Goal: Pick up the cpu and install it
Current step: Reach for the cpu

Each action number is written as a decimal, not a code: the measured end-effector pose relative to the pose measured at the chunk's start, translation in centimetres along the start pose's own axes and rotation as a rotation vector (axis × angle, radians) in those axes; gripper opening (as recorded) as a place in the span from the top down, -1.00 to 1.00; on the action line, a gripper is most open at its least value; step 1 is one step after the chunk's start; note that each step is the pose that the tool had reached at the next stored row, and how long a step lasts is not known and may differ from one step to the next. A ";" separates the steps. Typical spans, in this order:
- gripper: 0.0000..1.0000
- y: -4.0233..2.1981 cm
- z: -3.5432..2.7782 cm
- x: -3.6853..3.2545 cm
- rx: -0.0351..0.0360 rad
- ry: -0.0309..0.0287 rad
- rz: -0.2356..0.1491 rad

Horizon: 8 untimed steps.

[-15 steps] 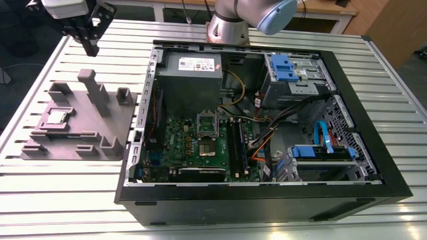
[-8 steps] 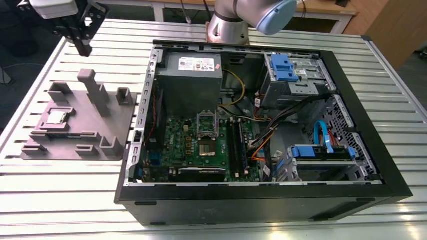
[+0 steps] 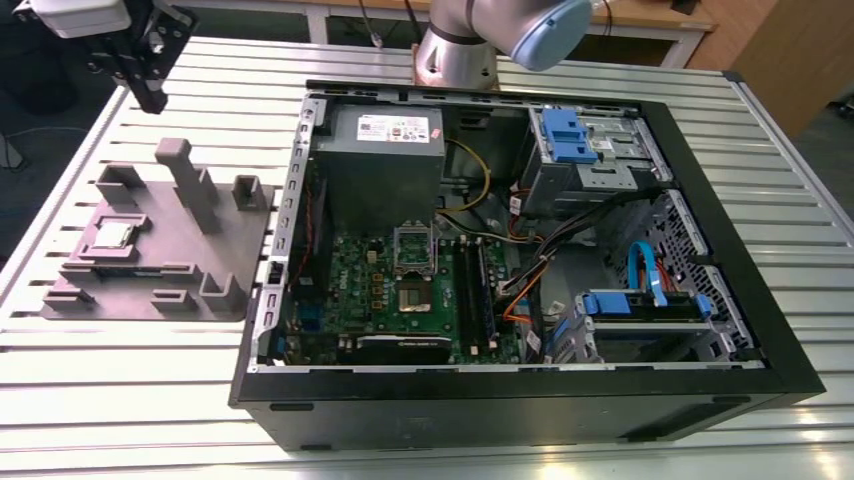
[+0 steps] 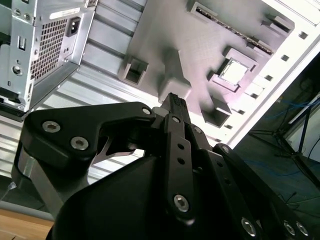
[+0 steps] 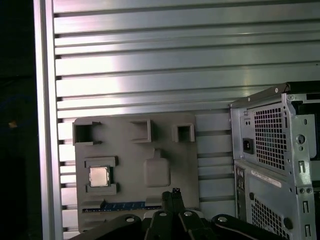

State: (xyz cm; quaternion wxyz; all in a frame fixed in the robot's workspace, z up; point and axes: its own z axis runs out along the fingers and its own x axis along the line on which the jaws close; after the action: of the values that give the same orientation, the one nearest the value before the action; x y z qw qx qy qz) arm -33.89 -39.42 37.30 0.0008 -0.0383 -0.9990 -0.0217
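Silver ribbed aluminium surface [image 3: 134, 380] in the exterior view carries a large black computer case [image 3: 534, 400], lying open with its green motherboard [image 3: 387, 290] exposed. Beside the case, toward the exterior view's left, lies a grey plastic plate [image 3: 187, 270] with upright blocks. The cpu [image 3: 111, 235], a small flat square chip with a silvery metal top, sits in a recess on that plate, on the side away from the case. The black end effector [image 3: 156, 98] hangs over the surface beyond the plate, well apart from the cpu. Its fingers are drawn into one narrow tip and hold nothing. The grey robot arm [image 3: 461, 50] rises behind the case.

In the second wrist view, the end effector [image 4: 175, 100] is in the foreground, fingers pressed together and empty. Past it lie the plate [image 4: 165, 40], the cpu [image 4: 234, 71] in its square recess, and the case's perforated metal rear [image 4: 45, 45].

In the first wrist view, the end effector [image 5: 175, 192] points toward the plate [image 5: 165, 145]. The cpu [image 5: 99, 176] rests in its recess, and the case [image 5: 275, 150] stands just beside the plate.
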 end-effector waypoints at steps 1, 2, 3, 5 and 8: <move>0.80 -0.02 0.01 0.19 0.0001 0.0002 0.000; 0.80 -0.03 0.02 0.39 0.0001 0.0003 0.000; 0.80 -0.05 0.04 0.61 0.0001 0.0004 0.000; 0.80 -0.14 0.12 1.76 0.0001 0.0007 0.000; 0.80 -0.19 0.17 2.62 0.0001 0.0009 0.000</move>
State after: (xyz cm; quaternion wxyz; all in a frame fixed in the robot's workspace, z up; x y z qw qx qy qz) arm -36.51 -39.39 37.14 0.0013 -0.0384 -0.9990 -0.0216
